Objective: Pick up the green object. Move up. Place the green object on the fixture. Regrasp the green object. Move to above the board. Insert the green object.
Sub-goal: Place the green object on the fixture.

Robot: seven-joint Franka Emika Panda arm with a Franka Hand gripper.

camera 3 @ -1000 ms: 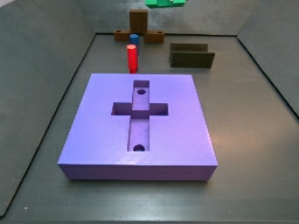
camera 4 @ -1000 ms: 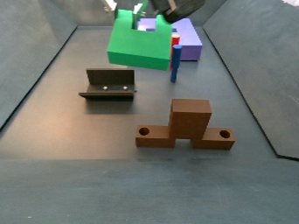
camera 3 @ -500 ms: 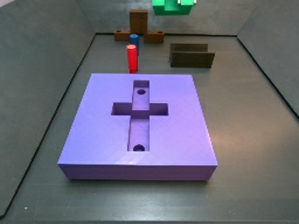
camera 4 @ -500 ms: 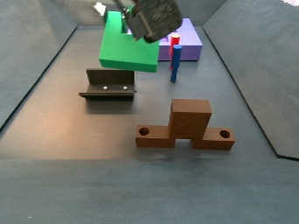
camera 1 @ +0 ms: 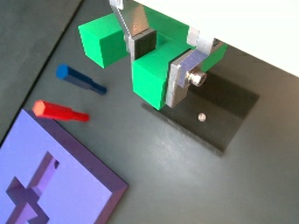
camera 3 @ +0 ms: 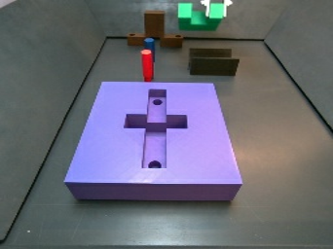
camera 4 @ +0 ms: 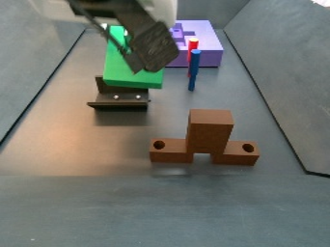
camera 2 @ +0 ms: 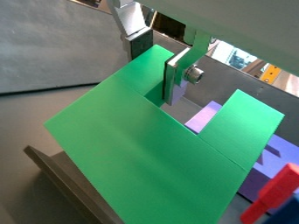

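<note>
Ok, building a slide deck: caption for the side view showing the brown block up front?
Gripper holds the green object just above the fixture, brown block in the foreground.

One claw (camera 1: 156, 54), green object (camera 1: 128, 54), fixture (camera 4: 120, 99), board (camera 3: 159, 136), red peg (camera 3: 147, 64), blue piece (camera 1: 79, 79), wooden block (camera 4: 206, 139).

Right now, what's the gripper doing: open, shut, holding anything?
Gripper: shut on the green object, carrying it just above the fixture.
</note>
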